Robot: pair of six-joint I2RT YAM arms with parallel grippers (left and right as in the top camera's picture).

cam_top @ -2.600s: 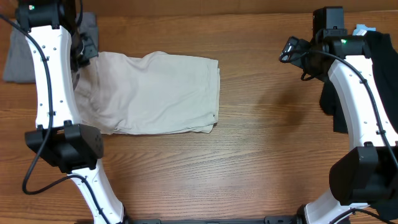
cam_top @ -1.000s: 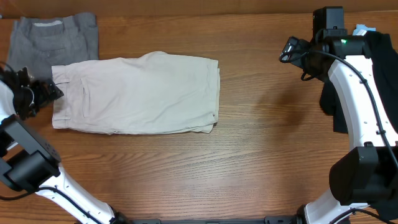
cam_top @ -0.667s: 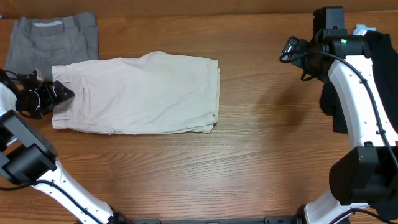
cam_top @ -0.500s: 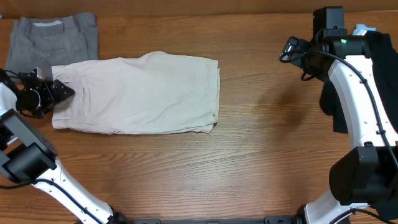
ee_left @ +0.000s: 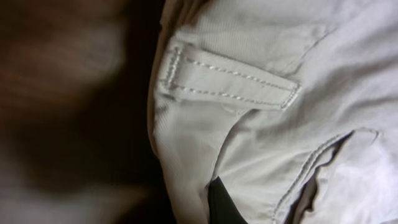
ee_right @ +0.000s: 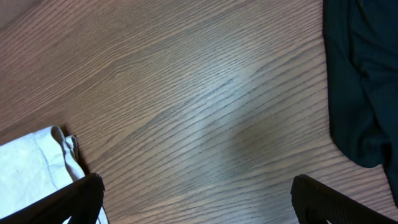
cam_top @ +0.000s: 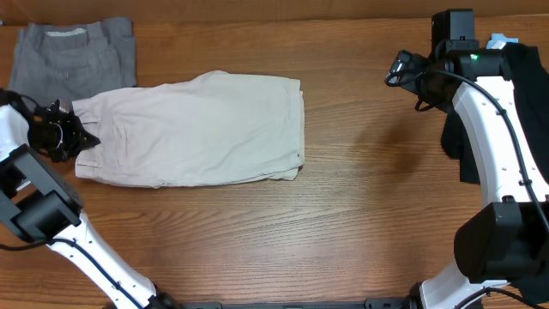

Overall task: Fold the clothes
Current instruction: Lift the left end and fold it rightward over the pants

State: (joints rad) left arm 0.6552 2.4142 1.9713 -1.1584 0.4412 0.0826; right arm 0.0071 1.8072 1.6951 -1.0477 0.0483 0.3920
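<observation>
With the left fingers (cam_top: 79,138) pinching only the waistband of the cream shorts (cam_top: 197,129) at the worktop's (cam_top: 343,223) left edge and the right fingers (ee_right: 81,199) spread idle, 1-sided lifting could skew the fold.

Brown wood-grain table (cam_top: 360,215)

No writing, brand, number or sign is showing legibly in any view. The blue tag (cam_top: 502,39) on the black garment (cam_top: 527,86), lying out beyond the right gripper (cam_top: 396,70) past its wrist, is appearing too small to read. The belt loop (ee_left: 227,78) of the cream shorts (cam_top: 197,129), right at the left gripper (cam_top: 86,139), is showing plain stitching only.
</observation>
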